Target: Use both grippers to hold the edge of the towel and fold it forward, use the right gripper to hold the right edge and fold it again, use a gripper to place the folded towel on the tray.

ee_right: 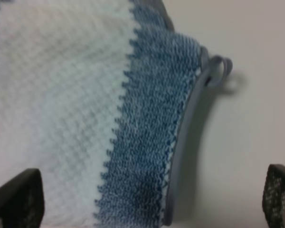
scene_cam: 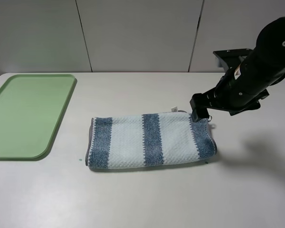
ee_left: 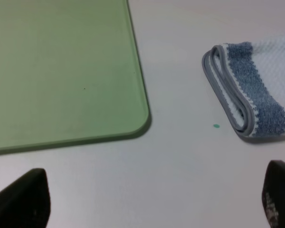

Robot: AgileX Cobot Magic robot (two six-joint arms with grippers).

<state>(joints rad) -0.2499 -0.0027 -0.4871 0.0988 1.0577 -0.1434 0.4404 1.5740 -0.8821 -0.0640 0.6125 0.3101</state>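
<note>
The towel (scene_cam: 152,140) was laid folded once on the counter (scene_cam: 147,199), apart from the green tray (scene_cam: 19,114). The right tool (scene_cam: 200,116) was held just above the towel's right end, spread wide, with nothing pinched. The left tool (ee_left: 149,202) was spread wide and empty too, near the tray's corner. The towel was judged to be soft, light and floppy, so it would likely sag when lifted. It was thought best pinched at the grey hem (ee_right: 180,156) on the right end, through both layers, beside the little loop (ee_right: 221,71), so that the layers would not be pulled apart.
</note>
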